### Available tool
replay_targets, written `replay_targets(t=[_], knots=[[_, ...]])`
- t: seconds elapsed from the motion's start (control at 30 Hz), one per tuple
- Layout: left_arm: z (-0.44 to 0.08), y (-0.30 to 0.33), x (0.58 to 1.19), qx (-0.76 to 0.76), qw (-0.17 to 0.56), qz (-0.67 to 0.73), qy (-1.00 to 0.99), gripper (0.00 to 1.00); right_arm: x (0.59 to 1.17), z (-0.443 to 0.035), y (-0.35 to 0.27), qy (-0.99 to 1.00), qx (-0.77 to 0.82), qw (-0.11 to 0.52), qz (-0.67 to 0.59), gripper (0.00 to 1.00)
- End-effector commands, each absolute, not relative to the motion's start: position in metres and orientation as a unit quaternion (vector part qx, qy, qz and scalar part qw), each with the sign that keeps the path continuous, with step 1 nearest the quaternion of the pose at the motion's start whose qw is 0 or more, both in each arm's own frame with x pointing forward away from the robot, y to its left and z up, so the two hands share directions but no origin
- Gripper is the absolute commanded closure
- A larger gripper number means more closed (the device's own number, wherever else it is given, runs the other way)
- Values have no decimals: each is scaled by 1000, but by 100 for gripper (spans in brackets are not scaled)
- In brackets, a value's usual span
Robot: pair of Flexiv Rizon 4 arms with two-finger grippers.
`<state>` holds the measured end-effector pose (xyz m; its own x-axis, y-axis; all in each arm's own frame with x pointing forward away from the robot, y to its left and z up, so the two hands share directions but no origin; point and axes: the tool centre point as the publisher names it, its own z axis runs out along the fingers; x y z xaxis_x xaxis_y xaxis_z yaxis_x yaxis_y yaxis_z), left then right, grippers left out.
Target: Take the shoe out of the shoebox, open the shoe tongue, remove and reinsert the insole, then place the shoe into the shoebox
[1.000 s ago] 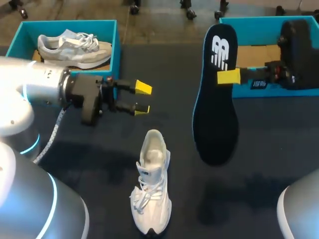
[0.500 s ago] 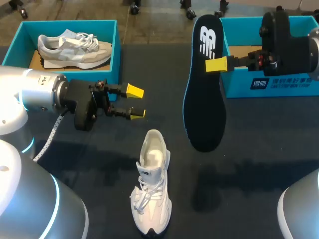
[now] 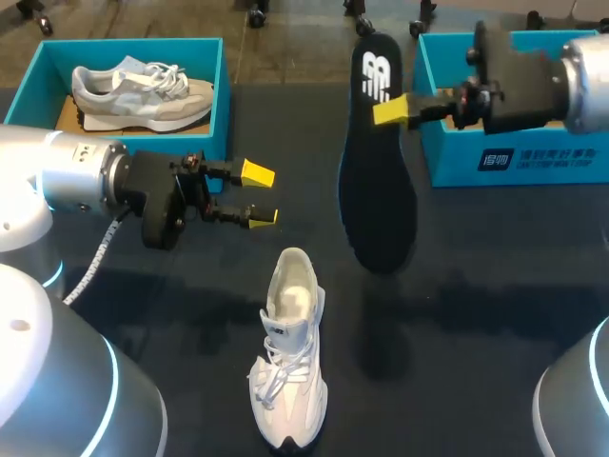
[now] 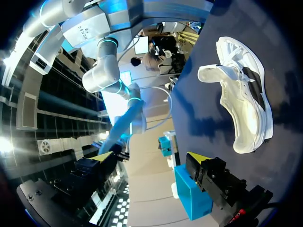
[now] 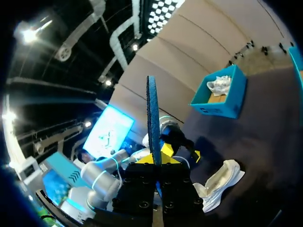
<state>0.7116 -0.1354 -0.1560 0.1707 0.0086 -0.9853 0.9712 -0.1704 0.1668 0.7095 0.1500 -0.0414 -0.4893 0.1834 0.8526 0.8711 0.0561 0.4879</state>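
On the dark surface [image 3: 495, 286], near the front edge: a white lace-up shoe [image 3: 288, 352]. Standing on its sole, toe toward the robot, heel toward the back, wide open at the top.

Up in the air, off the surface: a long black insole with a blue edge and a white mark [image 3: 376, 171]. Hanging almost straight down, marked end on top, low end past the shoe and a bit to its right. Pinched tight near the top by the right jaws, one yellow fingertip [image 3: 390, 110] flat on its face. From the right wrist, seen thin and edge-on [image 5: 152, 118], right between the two fingers, with the white shoe [image 5: 220, 182] down on the surface ahead.

Left jaws wide open, holding nothing, yellow tips [image 3: 257, 173] well apart. Hovering over the surface, just past the shoe's heel and a little to the left. From the left wrist, the white shoe [image 4: 244, 104] ahead of the tips [image 4: 201, 158].

At the back left: a blue-green open shoebox [image 3: 225, 95] with a grey and white shoe [image 3: 143, 90] lying in it. At the back right: a second blue-green shoebox [image 3: 533, 162], partly behind the right arm.
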Motion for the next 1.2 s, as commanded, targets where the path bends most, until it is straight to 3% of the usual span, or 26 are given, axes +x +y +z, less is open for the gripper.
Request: replay_targets(t=[0.03, 0.3, 0.63, 1.07, 1.2], knots=[[-157, -137, 711, 587, 492, -489, 417, 0, 726, -39, 169, -667, -407, 323, -533, 100], [-155, -135, 716, 585, 506, -491, 401, 0, 726, -39, 169, -667, -407, 323, -533, 100], [-134, -134, 726, 538, 558, -474, 417, 0, 766, -98, 194, -609, -468, 396, -503, 100], [-133, -136, 727, 543, 559, -467, 419, 0, 766, -98, 194, -609, -468, 396, -503, 100], [-135, -138, 731, 530, 567, -470, 421, 0, 776, -109, 201, -589, -493, 432, -472, 100]])
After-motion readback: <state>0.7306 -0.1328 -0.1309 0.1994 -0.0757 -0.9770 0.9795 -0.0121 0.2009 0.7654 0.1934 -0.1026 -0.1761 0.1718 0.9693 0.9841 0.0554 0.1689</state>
